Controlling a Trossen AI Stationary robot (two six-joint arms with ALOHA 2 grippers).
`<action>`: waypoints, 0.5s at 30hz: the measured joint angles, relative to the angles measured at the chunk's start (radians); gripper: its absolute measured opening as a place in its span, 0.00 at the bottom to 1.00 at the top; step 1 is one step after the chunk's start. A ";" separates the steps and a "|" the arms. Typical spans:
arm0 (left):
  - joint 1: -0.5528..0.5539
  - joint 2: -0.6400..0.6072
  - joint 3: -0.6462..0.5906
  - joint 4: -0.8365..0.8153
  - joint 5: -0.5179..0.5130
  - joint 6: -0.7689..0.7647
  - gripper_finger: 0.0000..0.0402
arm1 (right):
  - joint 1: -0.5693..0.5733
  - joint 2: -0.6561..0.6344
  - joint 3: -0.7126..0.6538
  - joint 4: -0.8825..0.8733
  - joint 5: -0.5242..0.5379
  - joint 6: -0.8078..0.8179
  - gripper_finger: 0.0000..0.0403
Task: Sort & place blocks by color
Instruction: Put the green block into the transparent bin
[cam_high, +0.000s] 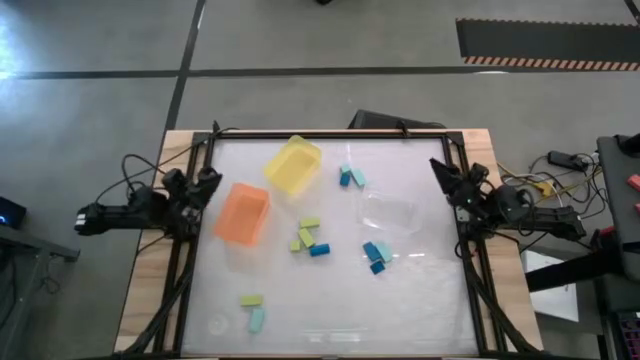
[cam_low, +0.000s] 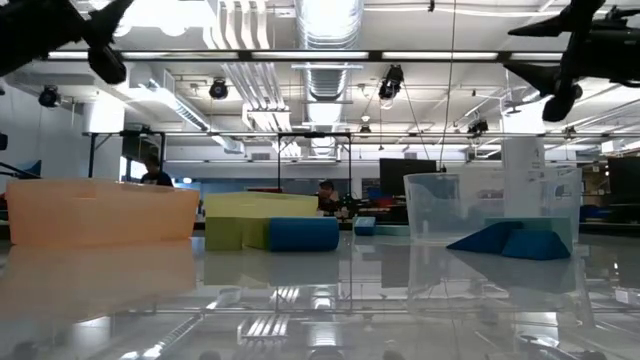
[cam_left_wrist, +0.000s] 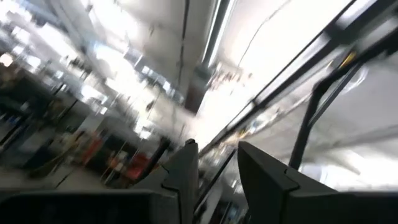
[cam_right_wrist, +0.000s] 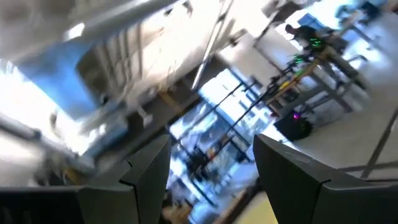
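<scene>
While both arms move at the table's side edges, the 3 containers on the white table (cam_high: 330, 310) hold nothing that can be seen from above. The orange bin (cam_high: 242, 213) sits near the left side, the yellow bin (cam_high: 292, 166) just beyond it toward the far edge, and the clear dish (cam_high: 388, 213) lies right of centre; the high view shows bare floors in all 3.

All the blocks lie loose on the table, small rectangular and wedge-shaped pieces in dark blue, light teal and yellow-green. 3 sit near the far edge right of the yellow bin: a dark blue block (cam_high: 345, 179) and 2 teal blocks (cam_high: 356, 177). At centre, a cluster of yellow-green blocks (cam_high: 305, 233) lies with a dark blue block (cam_high: 320, 250) whose long axis runs left to right. Right of that, a heap of blue and teal blocks (cam_high: 376, 254) lies just before the dish, pointing in mixed directions. Near the front left, a yellow-green block (cam_high: 251, 300) lies crosswise, and a teal block (cam_high: 257, 319) beside it points front to back.

The left gripper (cam_high: 208, 180) holds nothing, its fingers a narrow gap apart. The right gripper (cam_high: 440, 170) is half open and empty.
</scene>
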 joint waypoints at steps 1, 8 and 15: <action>0.000 0.000 0.000 0.043 0.000 0.001 0.24 | 0.000 0.000 0.000 0.008 0.017 0.032 0.54; 0.000 -0.001 0.000 0.256 0.002 0.001 0.24 | 0.000 0.018 0.008 0.013 0.018 0.155 0.54; 0.000 -0.001 0.000 0.340 -0.002 0.004 0.24 | 0.000 0.128 0.142 0.003 0.018 0.024 0.54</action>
